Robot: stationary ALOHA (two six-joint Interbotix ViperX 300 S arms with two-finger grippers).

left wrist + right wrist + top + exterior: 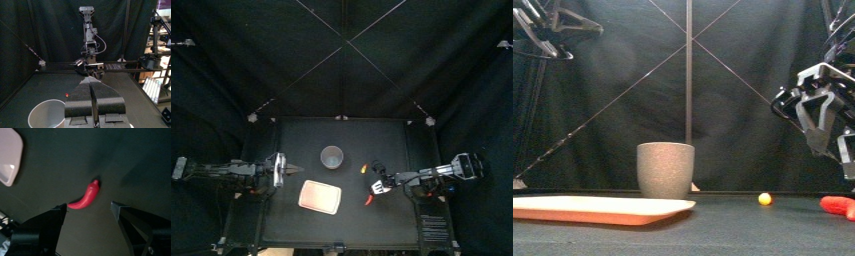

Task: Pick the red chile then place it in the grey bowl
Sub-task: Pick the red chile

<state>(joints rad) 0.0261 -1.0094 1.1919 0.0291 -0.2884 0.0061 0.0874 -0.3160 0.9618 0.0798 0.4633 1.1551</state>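
Red chile [87, 198] is lying on bare counter [298, 135], clear all round — right claw [88, 205] is hovering above it, released; left claw [91, 82] is resting clenched.

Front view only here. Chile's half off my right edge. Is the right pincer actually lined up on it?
Observer: Yes. The right wrist view shows the red chile centred between the open jaws of the right pincer, not yet touched.
Operator: How deep is the cup from there?
Observer: In the top view the grey cup stands farther back than the chile and to its left.
Operator: Left arm?
Observer: It's parked on its own side. The left wrist view shows the left pincer shut and empty.
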